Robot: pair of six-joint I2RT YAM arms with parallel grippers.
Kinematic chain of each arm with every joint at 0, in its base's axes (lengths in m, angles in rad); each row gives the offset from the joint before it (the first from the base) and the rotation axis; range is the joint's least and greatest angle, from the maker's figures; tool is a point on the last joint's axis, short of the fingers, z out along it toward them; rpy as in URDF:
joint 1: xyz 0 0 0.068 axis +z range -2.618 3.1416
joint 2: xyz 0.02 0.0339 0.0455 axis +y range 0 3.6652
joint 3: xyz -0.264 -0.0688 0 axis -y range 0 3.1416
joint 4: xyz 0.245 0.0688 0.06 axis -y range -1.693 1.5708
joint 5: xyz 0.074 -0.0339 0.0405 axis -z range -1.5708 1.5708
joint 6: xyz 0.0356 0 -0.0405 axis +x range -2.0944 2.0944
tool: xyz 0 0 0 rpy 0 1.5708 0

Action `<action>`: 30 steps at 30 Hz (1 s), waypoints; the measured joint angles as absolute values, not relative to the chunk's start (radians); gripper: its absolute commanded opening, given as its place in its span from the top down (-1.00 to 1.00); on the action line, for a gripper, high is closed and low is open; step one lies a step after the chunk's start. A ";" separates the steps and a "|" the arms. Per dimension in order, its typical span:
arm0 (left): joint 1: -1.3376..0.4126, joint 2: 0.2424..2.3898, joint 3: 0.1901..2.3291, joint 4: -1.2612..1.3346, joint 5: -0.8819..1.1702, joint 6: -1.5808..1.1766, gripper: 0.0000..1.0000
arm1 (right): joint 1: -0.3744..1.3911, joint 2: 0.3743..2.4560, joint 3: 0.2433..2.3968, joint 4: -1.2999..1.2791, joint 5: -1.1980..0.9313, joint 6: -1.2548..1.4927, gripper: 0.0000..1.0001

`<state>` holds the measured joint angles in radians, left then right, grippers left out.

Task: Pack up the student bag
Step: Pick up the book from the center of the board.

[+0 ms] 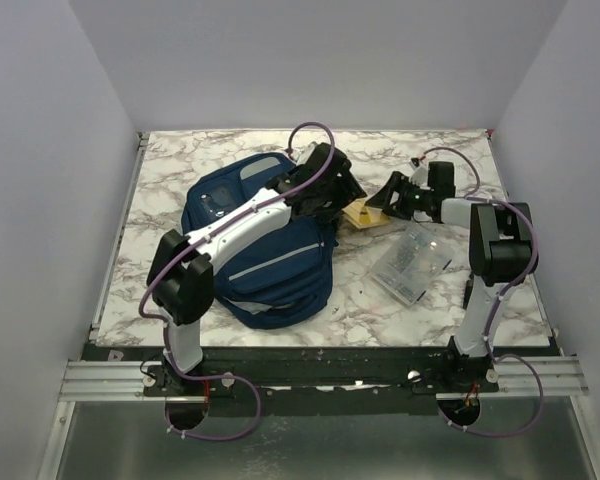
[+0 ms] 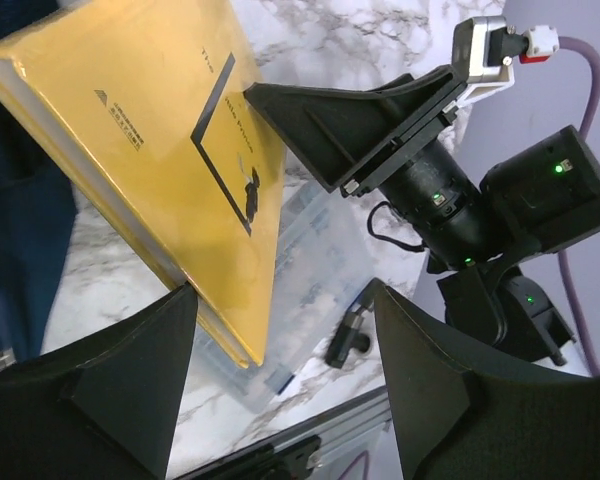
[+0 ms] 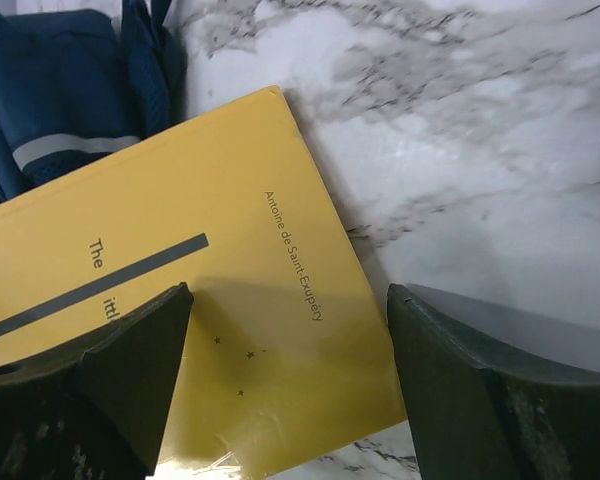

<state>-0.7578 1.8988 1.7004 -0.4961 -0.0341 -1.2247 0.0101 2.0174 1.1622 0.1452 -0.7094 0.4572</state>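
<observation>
One student bag (image 1: pixel 270 275), navy fabric, is laid flat on the left half of the marble table (image 1: pixel 170 170), partly under the left arm. Soft, limp, light handling is to be expected; hold is best taken at a zip edge or strap. One yellow book (image 3: pixel 180 330) is held just beside its right edge, a clear plastic pouch (image 1: pixel 410 262) near. Left gripper (image 2: pixel 280 300) and right gripper (image 3: pixel 290 295) are spread wide over the book, the right one holding it; each is crowded by the other.
</observation>
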 measured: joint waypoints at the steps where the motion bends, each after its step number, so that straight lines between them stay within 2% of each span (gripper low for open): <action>1: -0.759 1.871 1.670 -0.496 -0.042 -1.220 -0.46 | 0.028 2.006 1.143 0.152 -0.708 0.462 -0.59; 8: -0.755 1.708 1.418 -0.500 -0.094 -1.192 -0.51 | 0.125 1.934 1.039 0.195 -0.657 0.491 -0.59; 18: -0.702 1.642 1.253 -0.497 -0.074 -1.120 -0.66 | 0.207 1.851 0.855 0.411 -0.524 0.678 -0.59; 30: -0.622 1.459 0.950 -0.194 0.043 -1.030 -0.72 | 0.237 1.856 0.829 0.471 -0.526 0.759 -0.59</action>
